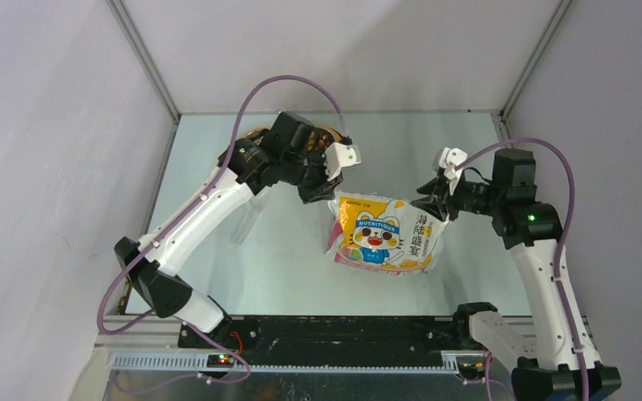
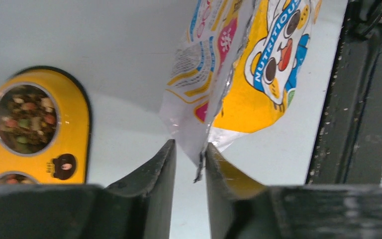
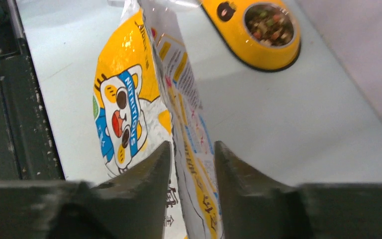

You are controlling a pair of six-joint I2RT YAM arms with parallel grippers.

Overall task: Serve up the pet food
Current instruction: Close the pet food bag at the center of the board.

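Observation:
The glossy yellow-white-pink cat bag (image 1: 384, 234) stands between my two grippers on the table's middle. My right gripper (image 1: 425, 203) is slightly open around the bag's right edge; in the right wrist view the bag (image 3: 129, 99) fills the gap between the jaws (image 3: 191, 145). My left gripper (image 1: 328, 194) is at the bag's upper left corner. In the left wrist view its jaws (image 2: 190, 145) stand slightly apart, and the bag's (image 2: 258, 74) corner tip touches only the right finger. Pet food kibble (image 2: 25, 119) lies in the feeder's bowl and shows in the right wrist view too (image 3: 270, 25).
The yellow oval double-bowl feeder (image 2: 74, 124) stands at the back left, mostly hidden under my left arm in the top view (image 1: 259, 134). A translucent scoop (image 1: 247, 219) lies left of the bag. A black rail (image 1: 326, 330) runs along the near edge. Grey walls enclose the table.

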